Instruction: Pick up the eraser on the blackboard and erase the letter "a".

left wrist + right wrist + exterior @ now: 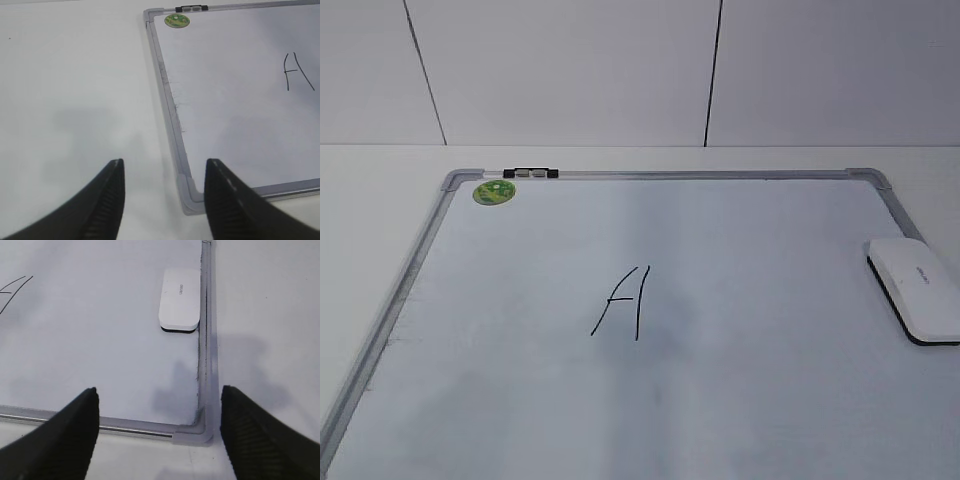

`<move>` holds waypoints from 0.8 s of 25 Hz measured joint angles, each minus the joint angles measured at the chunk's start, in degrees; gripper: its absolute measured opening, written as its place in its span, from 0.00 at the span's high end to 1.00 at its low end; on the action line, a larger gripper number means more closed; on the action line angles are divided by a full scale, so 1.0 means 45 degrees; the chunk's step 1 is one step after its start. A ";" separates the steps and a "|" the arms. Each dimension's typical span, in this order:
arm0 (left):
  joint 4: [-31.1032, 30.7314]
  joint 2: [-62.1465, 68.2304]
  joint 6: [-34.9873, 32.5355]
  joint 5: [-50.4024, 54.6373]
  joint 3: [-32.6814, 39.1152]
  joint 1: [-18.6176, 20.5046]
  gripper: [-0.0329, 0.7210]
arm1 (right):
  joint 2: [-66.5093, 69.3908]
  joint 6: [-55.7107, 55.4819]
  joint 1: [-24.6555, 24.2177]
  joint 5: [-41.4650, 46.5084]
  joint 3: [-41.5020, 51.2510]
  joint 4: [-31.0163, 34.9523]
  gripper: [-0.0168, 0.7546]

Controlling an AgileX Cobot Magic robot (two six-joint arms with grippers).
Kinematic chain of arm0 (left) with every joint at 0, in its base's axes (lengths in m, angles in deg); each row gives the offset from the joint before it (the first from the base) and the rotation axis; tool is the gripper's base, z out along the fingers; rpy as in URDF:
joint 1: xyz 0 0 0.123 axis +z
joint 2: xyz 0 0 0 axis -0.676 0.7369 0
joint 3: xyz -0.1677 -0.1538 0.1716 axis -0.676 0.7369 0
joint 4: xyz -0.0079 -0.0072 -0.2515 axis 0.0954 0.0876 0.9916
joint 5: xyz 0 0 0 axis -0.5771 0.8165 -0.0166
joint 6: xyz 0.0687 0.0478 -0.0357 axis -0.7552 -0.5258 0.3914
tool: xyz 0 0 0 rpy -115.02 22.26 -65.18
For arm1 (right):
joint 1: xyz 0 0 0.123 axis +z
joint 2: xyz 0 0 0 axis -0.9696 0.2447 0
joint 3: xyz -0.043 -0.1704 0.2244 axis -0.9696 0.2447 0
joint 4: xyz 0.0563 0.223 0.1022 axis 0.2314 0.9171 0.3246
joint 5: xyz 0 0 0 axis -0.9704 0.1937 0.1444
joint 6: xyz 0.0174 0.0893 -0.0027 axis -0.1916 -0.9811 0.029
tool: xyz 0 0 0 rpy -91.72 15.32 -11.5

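Observation:
The blackboard (770, 290) is a white board with a silver frame, lying flat on the table. The eraser (915, 288), a white block with a black underside, lies on the board against its right frame; it also shows in the right wrist view (180, 299). No small cursive "a" shows in any view. An angular capital "A" (625, 300) is drawn mid-board. My left gripper (165, 165) is open and empty above the board's near left corner. My right gripper (159, 390) is open and empty above the near right corner, well short of the eraser. Neither gripper shows in the exterior view.
A round green magnet (494, 191) sits at the board's far left corner, next to a black clip (531, 173) on the top frame. White table surrounds the board (225, 100). A white panelled wall stands behind.

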 joint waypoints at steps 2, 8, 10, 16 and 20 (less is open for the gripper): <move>0.0000 0.0000 0.0000 0.0000 0.0000 0.0000 0.46 | 0.0000 0.0000 0.0000 0.0000 0.0000 0.0000 0.23; 0.0000 0.0000 0.0000 0.0000 0.0000 0.0000 0.50 | 0.0000 0.0000 0.0000 0.0000 0.0000 0.0000 0.23; 0.0000 0.0000 0.0000 0.0000 0.0000 0.0000 0.50 | 0.0000 0.0000 0.0000 0.0000 0.0000 0.0000 0.23; 0.0000 0.0000 0.0000 0.0000 0.0000 0.0000 0.50 | 0.0000 0.0000 0.0000 0.0000 0.0000 0.0000 0.23; -0.0022 0.0000 0.0000 0.0000 0.0000 0.0000 0.51 | -0.0272 0.0000 0.0000 0.0000 0.0000 0.0000 0.23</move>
